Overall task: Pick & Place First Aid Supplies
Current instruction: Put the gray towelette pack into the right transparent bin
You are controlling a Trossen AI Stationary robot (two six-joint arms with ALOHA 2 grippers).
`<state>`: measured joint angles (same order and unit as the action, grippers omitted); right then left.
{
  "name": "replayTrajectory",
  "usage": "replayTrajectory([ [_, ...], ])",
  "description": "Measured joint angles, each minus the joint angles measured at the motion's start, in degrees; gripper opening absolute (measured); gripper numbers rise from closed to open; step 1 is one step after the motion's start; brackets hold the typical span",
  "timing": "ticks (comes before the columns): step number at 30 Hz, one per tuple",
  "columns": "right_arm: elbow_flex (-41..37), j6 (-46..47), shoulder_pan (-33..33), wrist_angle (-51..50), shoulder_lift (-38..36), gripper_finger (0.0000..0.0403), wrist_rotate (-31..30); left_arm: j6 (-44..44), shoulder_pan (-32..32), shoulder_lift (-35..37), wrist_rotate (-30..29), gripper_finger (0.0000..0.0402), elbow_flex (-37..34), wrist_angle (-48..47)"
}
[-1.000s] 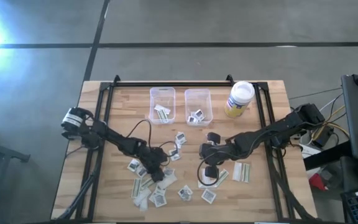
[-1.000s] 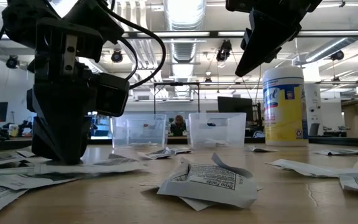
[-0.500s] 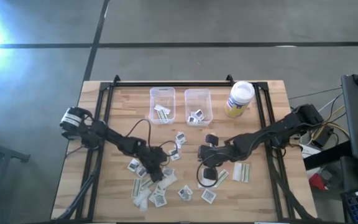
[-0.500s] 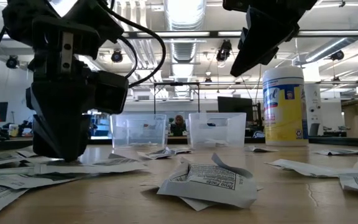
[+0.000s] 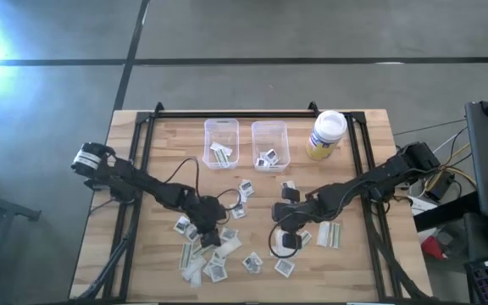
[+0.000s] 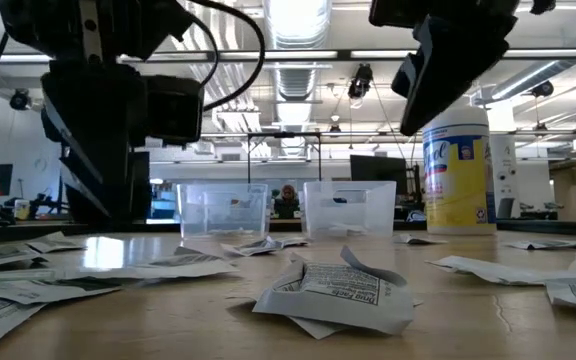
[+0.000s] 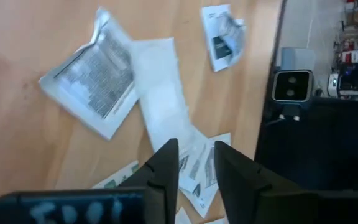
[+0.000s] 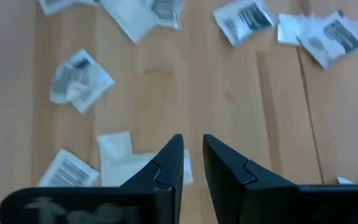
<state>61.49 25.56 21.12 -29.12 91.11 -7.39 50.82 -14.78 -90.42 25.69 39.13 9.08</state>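
Note:
Many small paper packets, the first aid supplies (image 5: pixel 219 258), lie scattered flat on the wooden table's near middle. My left gripper (image 5: pixel 213 239) hovers over them, fingers open with nothing between; below it lie a long pale strip (image 7: pixel 160 106) and a printed square packet (image 7: pixel 92 81). My right gripper (image 5: pixel 283 247) hangs above the table to the right, its fingers a narrow gap apart and empty, over bare wood next to a white packet (image 8: pixel 117 155). In the low view the left gripper (image 6: pixel 88 190) is clear of the tabletop.
Two clear bins (image 5: pixel 221 142) (image 5: pixel 270 144) stand at the far middle, each with a few packets inside. A white-lidded yellowish jar (image 5: pixel 327 134) stands to their right. Striped strips (image 5: pixel 329 235) lie right of my right gripper. A crumpled packet (image 6: pixel 333 295) lies nearest the low camera.
My left gripper has risen from the packets on the table, where it stood a second ago, and now hangs clear above them. The packets beneath it stay on the table.

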Motion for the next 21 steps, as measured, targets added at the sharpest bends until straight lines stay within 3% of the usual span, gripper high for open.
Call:
replayTrajectory([
  [6, 0.0, -1.7, 0.0, -0.1, 0.0, 0.0102, 0.2, -5.9, 0.8, 2.6, -0.1, 0.0125, 0.0, -2.2],
  [13, 0.0, -5.3, 0.0, -0.8, 0.0, 0.0155, 0.1, -16.3, 2.0, 6.5, -1.0, 0.0126, 0.0, -2.8],
  [18, 0.0, -10.3, 0.0, -2.9, 0.0, 0.0178, -0.1, -25.8, 3.3, 9.9, -8.3, 0.0127, 0.0, -4.1],
  [21, 0.0, -13.1, -0.3, -2.3, 0.0, 0.018, -0.1, -31.5, 3.9, 12.2, -16.5, 0.0126, 0.1, -7.0],
])
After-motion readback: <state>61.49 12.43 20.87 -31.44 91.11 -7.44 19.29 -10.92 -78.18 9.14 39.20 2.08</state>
